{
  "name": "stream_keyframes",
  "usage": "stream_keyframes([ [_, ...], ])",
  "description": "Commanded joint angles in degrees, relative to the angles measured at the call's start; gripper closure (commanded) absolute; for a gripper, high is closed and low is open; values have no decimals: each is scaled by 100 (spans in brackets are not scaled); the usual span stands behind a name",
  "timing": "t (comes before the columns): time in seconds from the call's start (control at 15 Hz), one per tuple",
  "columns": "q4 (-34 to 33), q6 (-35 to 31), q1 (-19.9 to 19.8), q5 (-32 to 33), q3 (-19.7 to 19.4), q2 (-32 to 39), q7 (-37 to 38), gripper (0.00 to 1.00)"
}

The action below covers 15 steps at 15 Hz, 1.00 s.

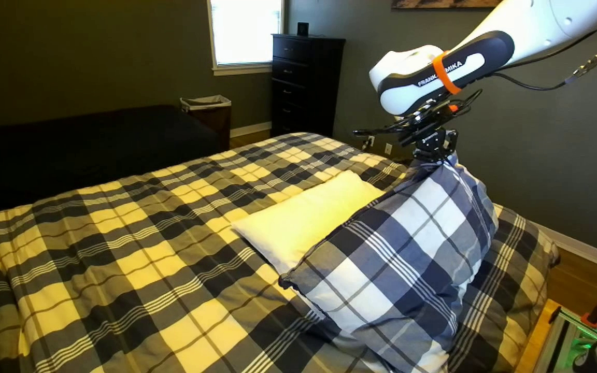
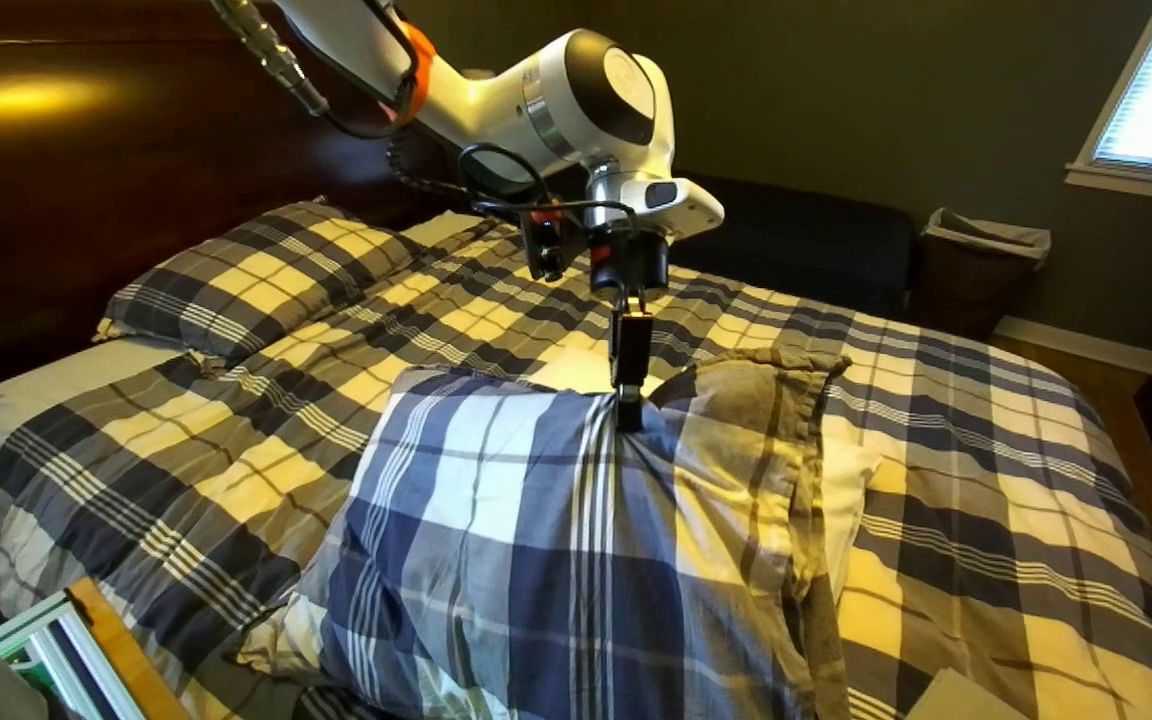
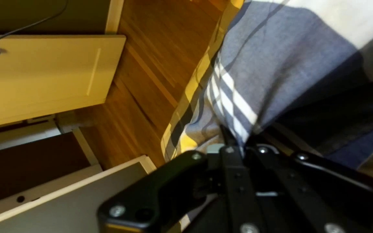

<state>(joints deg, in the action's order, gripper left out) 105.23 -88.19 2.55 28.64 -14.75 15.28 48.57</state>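
Within the gripper [image 2: 628,410], plaid pillow [image 2: 566,545].

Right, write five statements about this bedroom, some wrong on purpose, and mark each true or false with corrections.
1. The end effector is shut on a plaid pillow. True.
2. That pillow lies flat. False: its gripped part is raised above the bed.
3. A pale pillow is partly hidden behind the plaid one in an exterior view. True.
4. The end effector grips the pale pillow too. False: that one rests on the bed.
5. A dark dresser stands near the window. True.
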Motion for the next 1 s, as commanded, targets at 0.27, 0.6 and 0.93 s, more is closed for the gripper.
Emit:
stream_keyframes([
  [0.27, 70, 1090, -476, 43, 121, -120, 202, 99],
  [0.6, 140, 922, -693, 77, 91, 49, 497, 99],
  [0.93, 569, -1161, -818, 647, 130, 68, 253, 99],
])
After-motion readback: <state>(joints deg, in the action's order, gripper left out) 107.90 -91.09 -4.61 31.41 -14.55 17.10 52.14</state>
